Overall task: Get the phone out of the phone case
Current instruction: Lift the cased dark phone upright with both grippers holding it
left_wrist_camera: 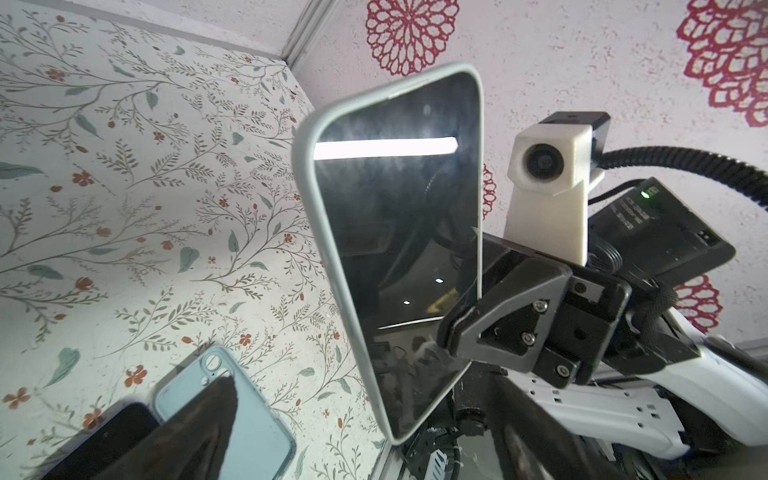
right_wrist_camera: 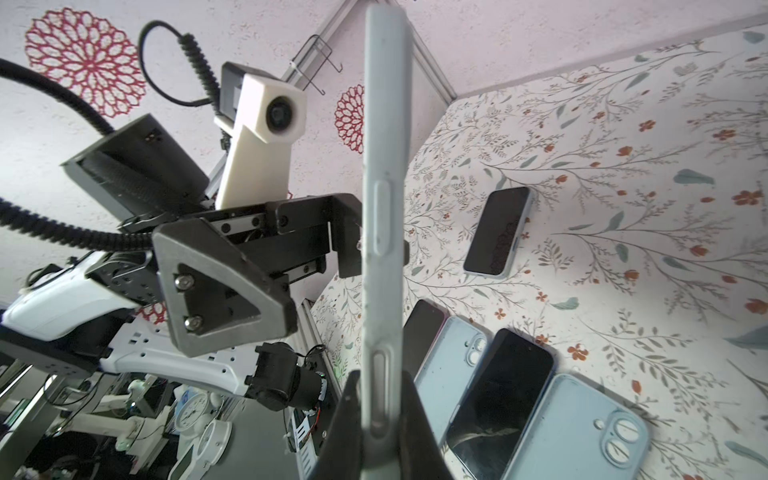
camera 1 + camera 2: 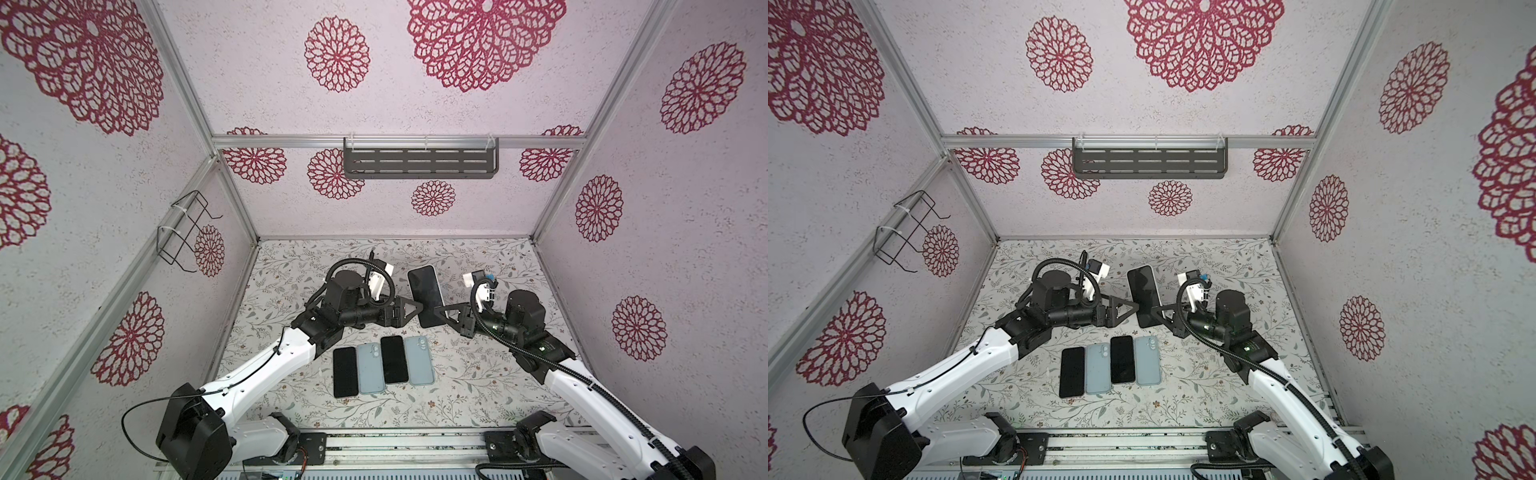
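Watching the feeds from my desk here. The right gripper [image 3: 437,311] is clamped tight on the phone [image 3: 424,297]. The phone sits inside its pale case [image 1: 320,232] and hangs up off the floral mat [image 3: 478,374], roughly dead centre in both top views. The grip is on the long edge at the phone's 3 o'clock side, toward its 6 o'clock end. On the right wrist cam I get the case edge-on, side buttons and all, running up from between the two fingers [image 2: 343,419]. The screen is dark and faces the left wrist cam, with a bright strip of light reflected across it.

The left gripper [image 3: 415,308] is spread wide open with nothing in it, parked right at the phone's 9 o'clock edge. I can't tell whether a finger actually touches the case.

At 6 o'clock from the held phone there's a neat row flat on the mat. Two dark-screened phones [image 3: 345,372] alternate with two pale blue cases [image 3: 370,368], long sides just beside each other. The right wrist cam also shows a lone phone [image 2: 496,230] lying screen up on the mat, apart from that row.
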